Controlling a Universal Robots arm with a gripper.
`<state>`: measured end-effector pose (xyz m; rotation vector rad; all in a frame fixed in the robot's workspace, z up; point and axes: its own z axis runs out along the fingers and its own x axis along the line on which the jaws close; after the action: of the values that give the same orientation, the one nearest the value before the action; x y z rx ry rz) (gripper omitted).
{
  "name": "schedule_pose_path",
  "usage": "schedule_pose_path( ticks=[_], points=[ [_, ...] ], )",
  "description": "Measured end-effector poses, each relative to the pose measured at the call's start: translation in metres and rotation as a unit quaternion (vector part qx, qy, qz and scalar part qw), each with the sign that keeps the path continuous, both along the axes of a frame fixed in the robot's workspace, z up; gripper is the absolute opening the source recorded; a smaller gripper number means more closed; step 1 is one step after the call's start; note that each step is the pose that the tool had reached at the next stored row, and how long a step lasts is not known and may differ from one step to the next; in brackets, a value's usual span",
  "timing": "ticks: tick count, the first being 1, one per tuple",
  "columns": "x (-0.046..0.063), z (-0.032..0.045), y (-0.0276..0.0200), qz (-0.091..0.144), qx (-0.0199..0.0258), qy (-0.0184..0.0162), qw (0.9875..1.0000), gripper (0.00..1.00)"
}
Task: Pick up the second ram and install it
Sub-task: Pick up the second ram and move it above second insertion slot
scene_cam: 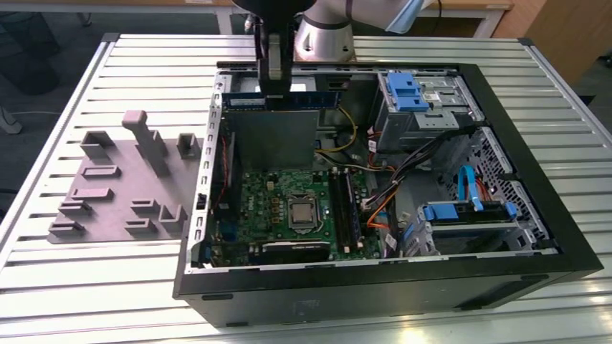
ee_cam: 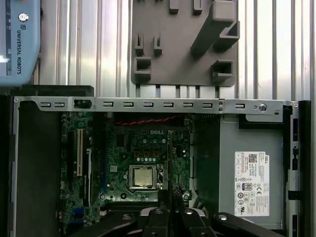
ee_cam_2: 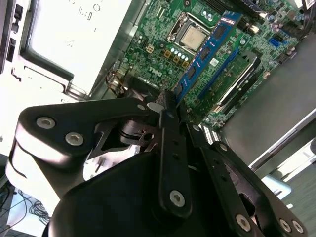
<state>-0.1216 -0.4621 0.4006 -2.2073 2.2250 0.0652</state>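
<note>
My gripper (scene_cam: 274, 89) hangs over the back of the open computer case (scene_cam: 535, 215) and is shut on the second ram (scene_cam: 287, 100), a slim blue-green stick held level and edge-up, well above the motherboard (scene_cam: 277, 208). In the second wrist view the fingers (ee_cam_2: 168, 128) clamp one end of the ram (ee_cam_2: 207, 49), whose black chips show as it reaches out over the board. In the first wrist view the ram (ee_cam: 169, 158) appears edge-on as a thin dark line above my gripper (ee_cam: 170, 200). The long black slot rails (scene_cam: 346, 211) lie beside the processor (scene_cam: 304, 213).
A grey fixture plate (scene_cam: 125, 179) with upright blocks lies on the slatted table on the exterior view's left of the case. Inside the case are a metal power supply box (ee_cam: 252, 173), bundled cables (scene_cam: 383, 193) and blue-latched drive bays (scene_cam: 421, 93).
</note>
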Motion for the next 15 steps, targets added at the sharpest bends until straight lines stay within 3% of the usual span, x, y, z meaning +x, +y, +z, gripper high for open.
schedule_pose_path(
  ticks=[8, 15],
  points=[
    [0.012, -0.0001, 0.0, 0.0, 0.0, 0.0, 1.0, 0.14],
    [0.037, -0.0002, 0.0, 0.0, 0.0, 0.0, 1.0, 0.14]
  ],
)
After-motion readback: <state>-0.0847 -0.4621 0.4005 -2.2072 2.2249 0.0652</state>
